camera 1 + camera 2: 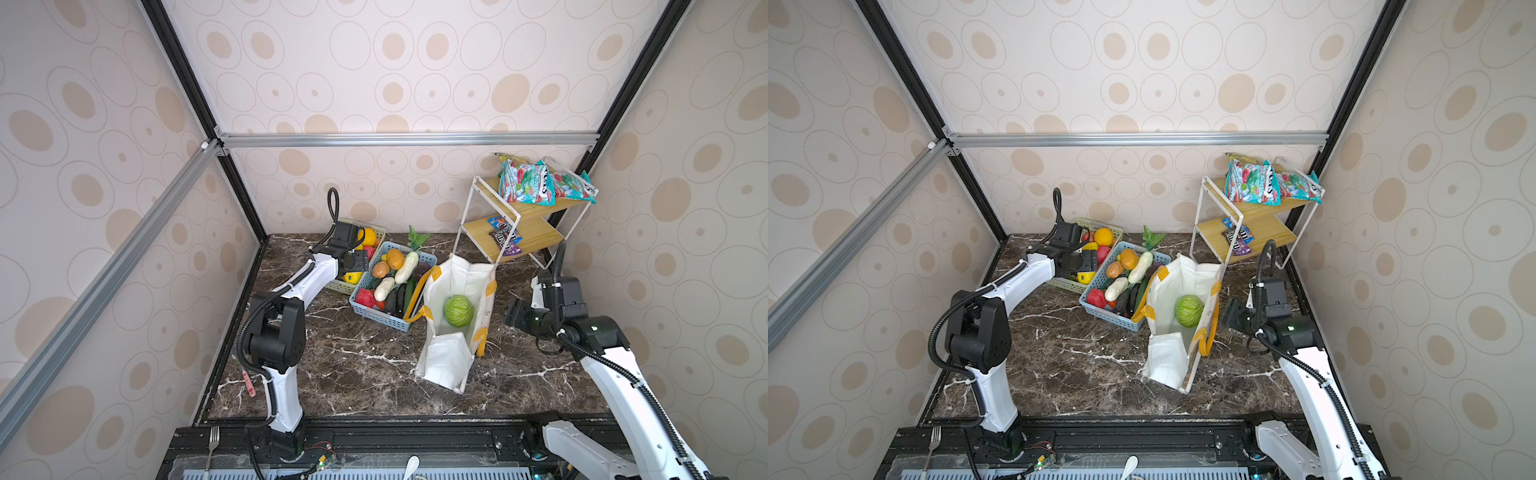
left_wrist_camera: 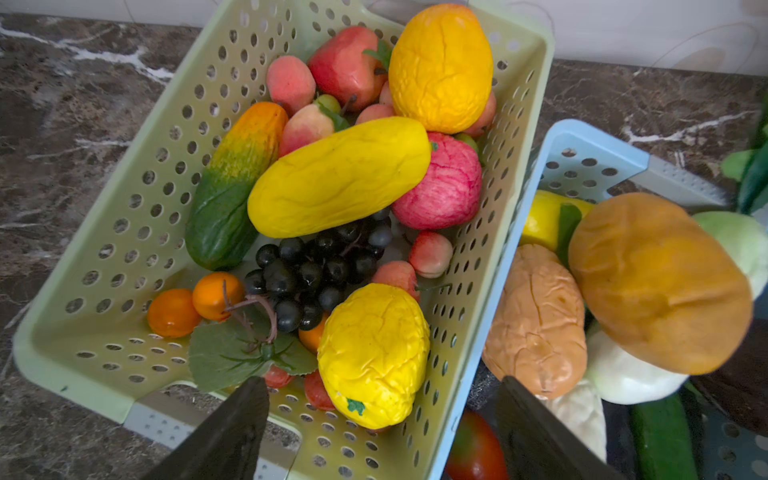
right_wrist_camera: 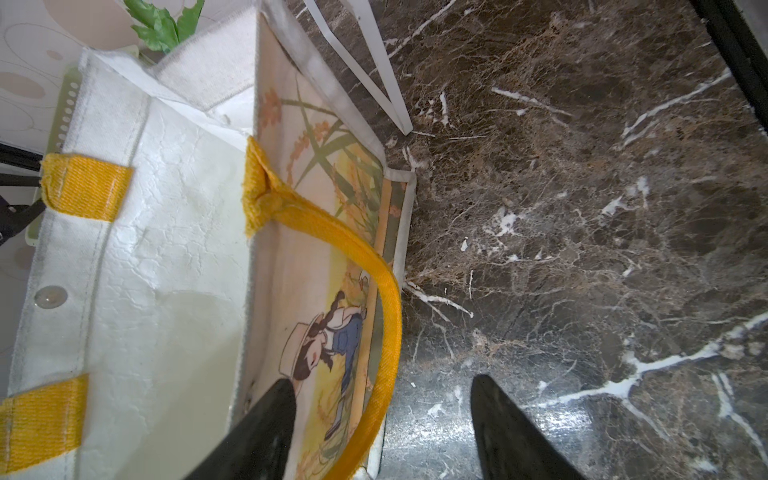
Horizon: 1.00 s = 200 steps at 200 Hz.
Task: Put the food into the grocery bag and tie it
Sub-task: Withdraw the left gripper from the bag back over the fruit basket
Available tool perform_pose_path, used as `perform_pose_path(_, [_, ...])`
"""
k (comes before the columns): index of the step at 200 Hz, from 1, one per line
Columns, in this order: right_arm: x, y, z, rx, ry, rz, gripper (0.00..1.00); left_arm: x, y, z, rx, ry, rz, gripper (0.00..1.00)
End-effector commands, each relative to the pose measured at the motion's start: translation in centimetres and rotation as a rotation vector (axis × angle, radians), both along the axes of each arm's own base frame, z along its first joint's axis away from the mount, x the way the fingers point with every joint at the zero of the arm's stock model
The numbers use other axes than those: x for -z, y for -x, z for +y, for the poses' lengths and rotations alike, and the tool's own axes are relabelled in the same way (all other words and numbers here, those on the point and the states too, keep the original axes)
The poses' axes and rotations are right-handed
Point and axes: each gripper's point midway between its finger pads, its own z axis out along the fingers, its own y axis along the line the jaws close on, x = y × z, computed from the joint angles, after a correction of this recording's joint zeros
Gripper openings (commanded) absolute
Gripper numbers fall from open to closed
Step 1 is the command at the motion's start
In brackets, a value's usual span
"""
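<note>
Hovering my open left fingers point(image 2: 241, 419) over the yellow knobbly fruit point(image 2: 374, 353) in the green basket point(image 2: 104, 249): it looks light and squashy, so I'd pinch its middle; my right fingers point(image 3: 266, 419) hang open beside the grocery bag point(image 3: 166, 249).

Teal-and-red snack packets point(image 1: 527, 187) lie on the white rack's point(image 1: 538, 240) top shelf. Dark candy packets point(image 1: 505, 237) lie on its lower shelf.

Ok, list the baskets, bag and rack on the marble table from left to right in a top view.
pale green perforated plastic basket → light blue plastic basket → tall white fabric grocery bag with yellow handles → white wire rack with wooden shelves
</note>
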Motion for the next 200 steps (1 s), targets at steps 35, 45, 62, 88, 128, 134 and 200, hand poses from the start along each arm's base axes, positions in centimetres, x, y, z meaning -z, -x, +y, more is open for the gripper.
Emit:
perform_pose_path(35, [0.5,0.8,-0.8,0.035,0.015,0.007,0.70,2.4,-0.4,0.4,-0.011,0.029,0.046,0.84])
perform_pose_path(45, [0.5,0.9,-0.8,0.039,0.017,0.005,0.70,2.9,-0.3,0.3,-0.009,0.027,0.055,0.84])
perform_pose_path(62, [0.8,1.1,-0.9,0.042,0.015,0.012,0.70,3.7,-0.1,0.4,-0.008,0.028,0.070,0.84])
perform_pose_path(88, [0.9,1.3,-0.9,0.044,0.011,0.013,0.70,4.9,0.2,0.6,-0.008,0.018,0.093,0.83])
perform_pose_path(128, [0.6,1.5,-1.0,0.045,0.018,0.007,0.70,6.3,0.6,0.5,-0.007,0.021,0.116,0.80])
perform_pose_path(134, [0.7,1.5,-1.0,0.047,0.017,0.009,0.70,6.5,0.7,0.6,-0.008,0.024,0.120,0.79])
perform_pose_path(200, [0.4,1.2,-0.7,0.039,0.003,0.007,0.70,7.8,0.4,0.8,0.000,0.032,0.127,0.73])
